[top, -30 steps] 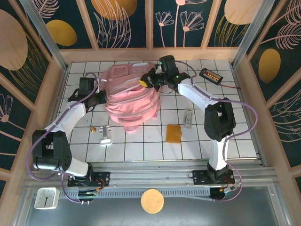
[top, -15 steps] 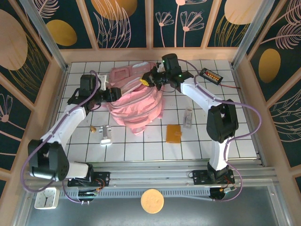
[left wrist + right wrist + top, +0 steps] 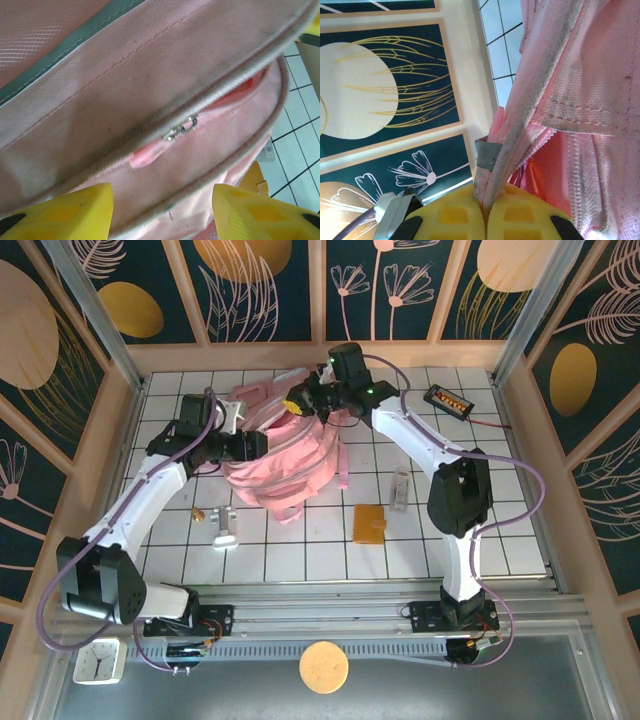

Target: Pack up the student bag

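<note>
One student bag, right gripper pinching, left gripper seemingly parted.

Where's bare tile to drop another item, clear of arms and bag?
Free: near row between the small white item and orange wallet; right strip between the right arm and table edge. Crowded: far middle, the student bag with the left arm at it.

Bright, even overhead light on white tiled table, faint soft shadows under arms, top view sharp, left wrist view close-range, large soft pink fabric backpack slightly soft-focused, right wrist view crisp on fabric weave
</note>
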### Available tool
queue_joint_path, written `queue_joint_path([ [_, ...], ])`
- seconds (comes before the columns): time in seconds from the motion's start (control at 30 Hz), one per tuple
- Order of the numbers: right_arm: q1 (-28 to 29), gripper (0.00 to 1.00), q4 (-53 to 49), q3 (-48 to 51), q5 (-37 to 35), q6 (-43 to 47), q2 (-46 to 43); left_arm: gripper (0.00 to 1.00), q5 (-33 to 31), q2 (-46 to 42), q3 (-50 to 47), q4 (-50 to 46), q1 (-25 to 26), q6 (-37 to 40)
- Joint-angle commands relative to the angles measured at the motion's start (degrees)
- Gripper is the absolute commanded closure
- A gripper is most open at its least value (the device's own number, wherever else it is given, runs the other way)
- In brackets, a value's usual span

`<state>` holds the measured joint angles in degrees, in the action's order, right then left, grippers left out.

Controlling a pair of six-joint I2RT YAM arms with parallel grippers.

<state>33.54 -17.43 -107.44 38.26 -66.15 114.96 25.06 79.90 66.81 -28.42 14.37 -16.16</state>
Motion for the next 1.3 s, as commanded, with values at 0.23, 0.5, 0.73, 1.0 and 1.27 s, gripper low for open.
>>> queue_joint_path([
  [0.23, 2.70, 1.00, 9.30, -5.77, 3.75, -1.14, -3.65, 0.45, -11.45, 4.34, 4.61, 1.72, 0.31, -3.87],
  [0.5, 3.46, 1.00, 10.24, -8.05, 4.70, -2.96, -2.09, 0.57, -7.72, 8.55, 6.02, 7.13, 1.00, -3.13],
  [0.73, 3.90, 1.00, 9.88, -10.20, 5.20, -3.45, -0.22, 0.61, -2.14, 9.13, 3.88, 15.48, 1.04, -5.94],
  [1.0, 4.16, 1.00, 10.25, -10.25, 5.33, -4.16, 0.50, 0.74, -1.67, 11.62, 6.15, 16.65, 1.14, -5.92],
  [1.27, 3.85, 1.00, 10.52, -9.15, 4.99, -4.17, 0.05, 1.00, -6.61, 13.28, 8.05, 11.29, 1.18, -5.14],
])
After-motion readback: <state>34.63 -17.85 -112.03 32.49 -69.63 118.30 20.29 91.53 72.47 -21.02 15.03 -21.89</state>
